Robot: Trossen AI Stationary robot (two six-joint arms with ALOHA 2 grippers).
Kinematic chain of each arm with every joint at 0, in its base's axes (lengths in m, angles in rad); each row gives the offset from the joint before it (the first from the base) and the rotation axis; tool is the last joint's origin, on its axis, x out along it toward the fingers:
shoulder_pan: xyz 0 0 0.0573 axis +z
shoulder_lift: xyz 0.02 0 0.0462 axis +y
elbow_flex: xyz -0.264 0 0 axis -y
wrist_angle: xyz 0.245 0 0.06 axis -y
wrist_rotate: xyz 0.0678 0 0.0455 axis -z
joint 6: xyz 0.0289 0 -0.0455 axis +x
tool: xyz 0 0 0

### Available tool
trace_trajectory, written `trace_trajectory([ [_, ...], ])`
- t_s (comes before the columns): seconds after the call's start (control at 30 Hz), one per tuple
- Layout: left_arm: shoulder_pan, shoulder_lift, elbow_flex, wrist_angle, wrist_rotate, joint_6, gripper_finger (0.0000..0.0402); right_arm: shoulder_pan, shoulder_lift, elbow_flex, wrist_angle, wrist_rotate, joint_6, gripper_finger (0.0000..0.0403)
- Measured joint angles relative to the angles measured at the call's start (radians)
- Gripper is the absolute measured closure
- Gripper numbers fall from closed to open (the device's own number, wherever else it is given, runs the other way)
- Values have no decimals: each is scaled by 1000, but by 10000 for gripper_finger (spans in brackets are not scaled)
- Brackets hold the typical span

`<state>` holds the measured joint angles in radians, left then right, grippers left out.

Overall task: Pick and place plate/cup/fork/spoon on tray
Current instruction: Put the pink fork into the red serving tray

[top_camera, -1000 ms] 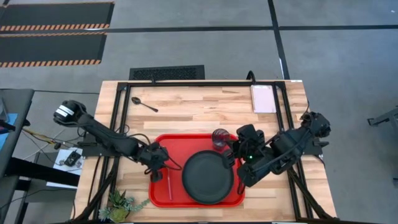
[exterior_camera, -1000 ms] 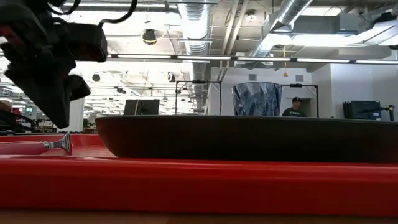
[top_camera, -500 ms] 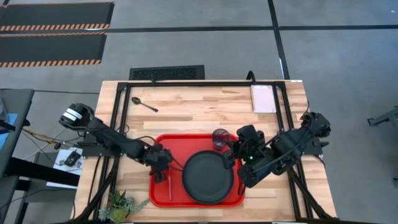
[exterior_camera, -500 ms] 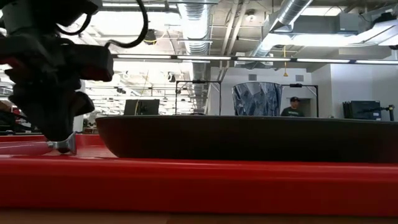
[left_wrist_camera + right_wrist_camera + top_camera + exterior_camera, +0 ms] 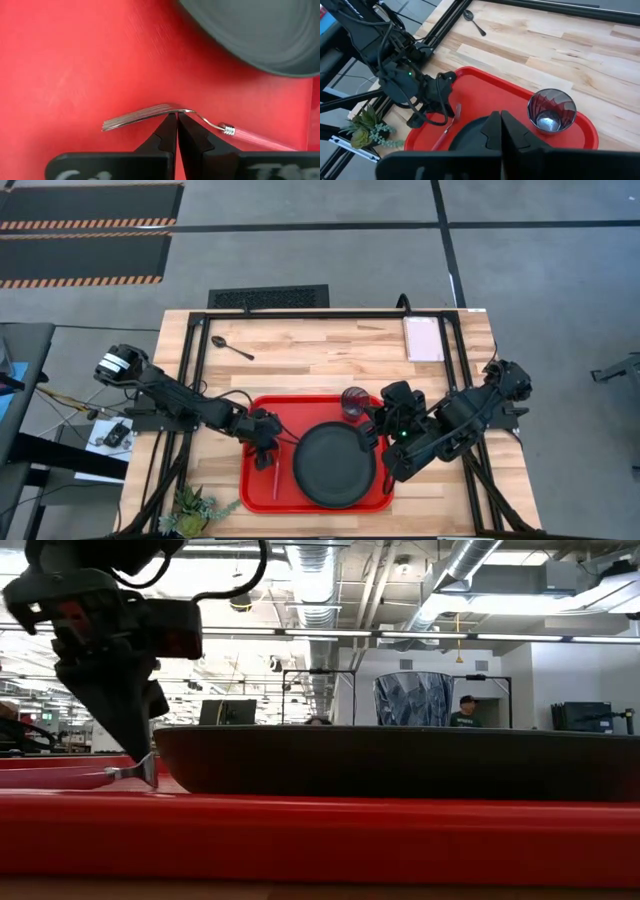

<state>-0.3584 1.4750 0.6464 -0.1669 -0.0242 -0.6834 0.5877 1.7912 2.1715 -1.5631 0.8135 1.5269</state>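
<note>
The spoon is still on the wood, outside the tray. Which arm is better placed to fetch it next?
Left, probably. The spoon lies at the table's far left corner, on that arm's side. The left pincer is over the tray; the right pincer waits beyond the plate.

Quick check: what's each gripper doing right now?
Left gripper: shut on the neck of the fork, on the tray.
Right gripper: shut, empty, over the plate.

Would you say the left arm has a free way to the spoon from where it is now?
Probably yes: the spoon lies alone on bare wood outside the tray, nothing covering it. The left gripper, shut, is over the tray by the fork.
</note>
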Motion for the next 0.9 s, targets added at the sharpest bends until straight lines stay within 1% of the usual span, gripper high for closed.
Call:
trace_trajectory([
  [0.27, 34, 0, 0, 60, -11, -17, 401, 0, 0, 0, 0, -8, -5, 399],
  [0.33, 49, 0, 0, 62, -27, -18, 401, -5, 0, 0, 0, -30, -5, 397],
  [0.43, 69, 0, 0, 62, -34, -18, 401, -34, 25, 2, 1, -114, -7, 394],
  [0.5, 77, 0, 0, 63, -42, -19, 401, -53, 53, -1, 5, -151, -28, 393],
  [0.63, 80, 0, 0, 71, -57, -12, 401, -82, 95, -1, 36, -164, -43, 393],
  [0.77, 80, 30, -2, 78, -73, -9, 401, -100, 118, -2, 90, -210, -92, 393],
  [0.8, 80, 48, 0, 114, -75, -1, 401, -100, 127, 1, 106, -210, -93, 393],
  [0.83, 80, 53, 0, 117, -77, 10, 401, -101, 132, 2, 120, -207, -100, 393],
  [0.9, 77, 22, 0, 93, -86, 18, 401, -103, 134, -2, 131, -211, -125, 393],
])
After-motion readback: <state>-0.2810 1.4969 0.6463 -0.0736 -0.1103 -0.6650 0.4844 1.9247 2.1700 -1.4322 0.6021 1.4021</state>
